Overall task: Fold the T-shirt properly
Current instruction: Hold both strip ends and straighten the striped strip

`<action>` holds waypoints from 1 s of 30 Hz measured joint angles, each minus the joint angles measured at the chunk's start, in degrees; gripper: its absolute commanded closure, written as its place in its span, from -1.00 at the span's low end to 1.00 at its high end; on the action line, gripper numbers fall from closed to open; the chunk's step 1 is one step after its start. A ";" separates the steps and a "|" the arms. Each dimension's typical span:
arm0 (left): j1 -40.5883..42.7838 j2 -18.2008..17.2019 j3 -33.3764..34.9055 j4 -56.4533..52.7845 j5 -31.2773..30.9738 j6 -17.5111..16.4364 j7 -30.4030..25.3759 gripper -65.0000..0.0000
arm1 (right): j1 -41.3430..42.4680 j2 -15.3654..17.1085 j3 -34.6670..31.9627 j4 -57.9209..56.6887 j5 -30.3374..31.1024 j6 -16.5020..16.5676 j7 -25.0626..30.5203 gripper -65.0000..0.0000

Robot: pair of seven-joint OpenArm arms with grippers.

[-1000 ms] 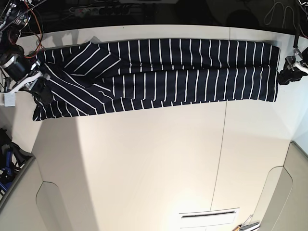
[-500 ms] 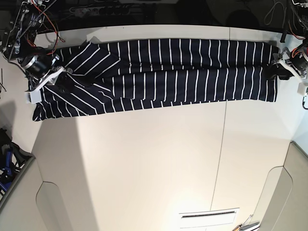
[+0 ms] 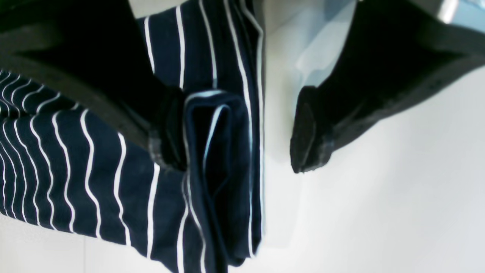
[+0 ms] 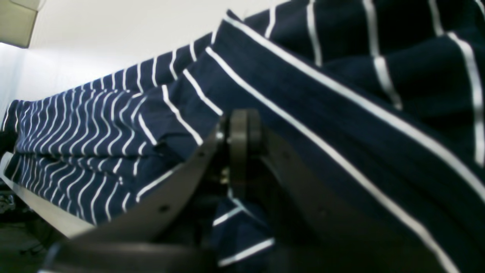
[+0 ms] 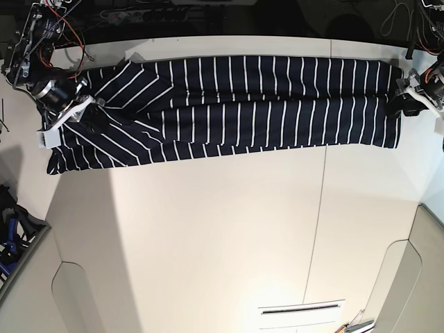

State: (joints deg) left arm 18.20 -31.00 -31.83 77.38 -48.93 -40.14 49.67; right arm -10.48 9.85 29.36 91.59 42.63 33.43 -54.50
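Note:
The T-shirt (image 5: 243, 104), navy with thin white stripes, lies folded into a long band across the far side of the white table (image 5: 208, 236). My right gripper (image 5: 91, 114) sits over its left end. In the right wrist view this gripper (image 4: 241, 140) is shut, with striped cloth (image 4: 303, 94) lying beneath it. My left gripper (image 5: 400, 103) is at the shirt's right end. The left wrist view shows this gripper (image 3: 235, 163) open. One finger (image 3: 166, 132) rests on the cloth, the other (image 3: 307, 136) hangs over bare table, and the folded hem (image 3: 223, 151) lies between them.
Cables and electronics (image 5: 48, 28) crowd the dark back edge behind the table. A seam (image 5: 322, 208) runs down the tabletop. A blue object (image 5: 10, 239) sits off the left edge, and a white slotted panel (image 5: 302, 312) lies near the front.
Both arms have moved inward over the shirt's ends. The right gripper shifted rightward onto the left end, the cloth staying where it was. In the last half second there is hardly any motion.

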 measured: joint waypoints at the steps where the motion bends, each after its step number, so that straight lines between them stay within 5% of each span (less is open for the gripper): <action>1: -0.04 -0.09 0.00 0.00 -1.03 0.09 1.14 -0.38 | 0.00 0.00 0.02 0.00 0.02 0.00 0.02 1.00; 6: -0.11 -0.11 -0.04 -0.11 -12.17 0.17 11.74 -0.37 | 0.00 -0.02 0.00 0.00 0.02 0.00 0.02 1.00; 12: -0.09 -0.09 0.00 -0.17 -15.72 0.20 12.94 -0.26 | 0.00 0.00 0.02 0.00 1.42 0.00 0.00 1.00; 18: 0.20 0.24 0.17 -0.37 -15.21 0.24 12.83 0.96 | 0.00 0.00 0.02 0.00 3.91 0.00 0.02 1.00; 25: 0.04 0.24 0.20 -0.42 -12.46 0.26 5.11 1.00 | 0.00 0.00 0.02 0.00 4.37 0.00 -0.07 1.00; 30: -1.07 0.20 0.20 0.63 -11.32 0.26 4.87 1.00 | 0.00 -0.02 2.91 0.28 7.48 0.00 -1.18 1.00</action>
State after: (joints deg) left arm 17.12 -30.81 -31.64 78.02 -60.25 -39.88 54.54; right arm -10.48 9.82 32.27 91.88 50.11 33.43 -55.68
